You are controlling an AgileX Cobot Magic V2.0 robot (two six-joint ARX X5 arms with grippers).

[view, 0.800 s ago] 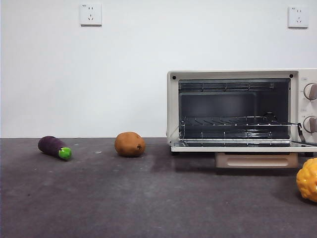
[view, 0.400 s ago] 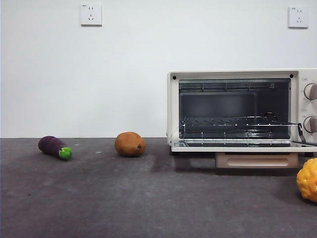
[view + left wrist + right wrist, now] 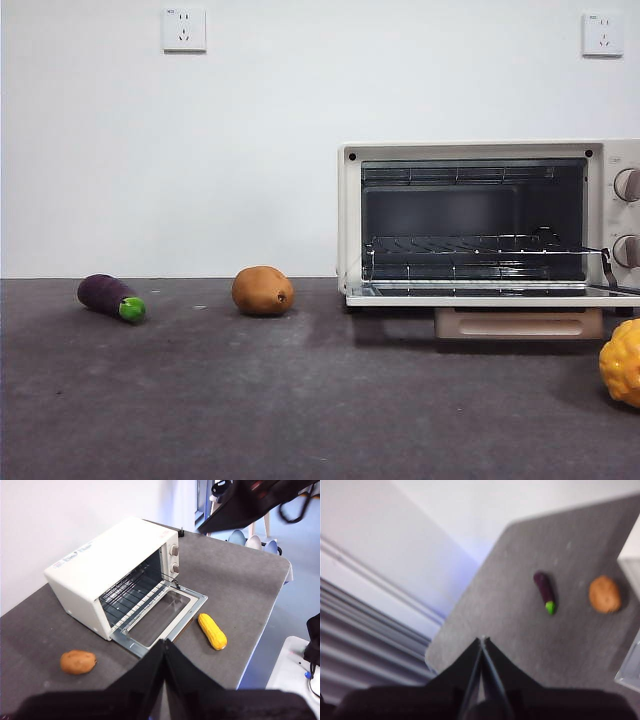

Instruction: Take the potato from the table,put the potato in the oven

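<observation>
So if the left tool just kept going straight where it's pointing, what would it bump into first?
Probably the oven's open glass door, which lies flat straight ahead of the shut left tool. Depth is hard to judge.

Low front camera; high wrist cameras

The left gripper (image 3: 164, 642) is seen as 2 flat matte black jaws tapering to a sharp point, broadening below into a dark, blurred body. The right gripper (image 3: 482, 639) is formed the same way: 2 black wedge-shaped jaws with a thin pale seam between them. Beyond the oven (image 3: 110, 570), a black arm section with looping black cables is seen.
</observation>
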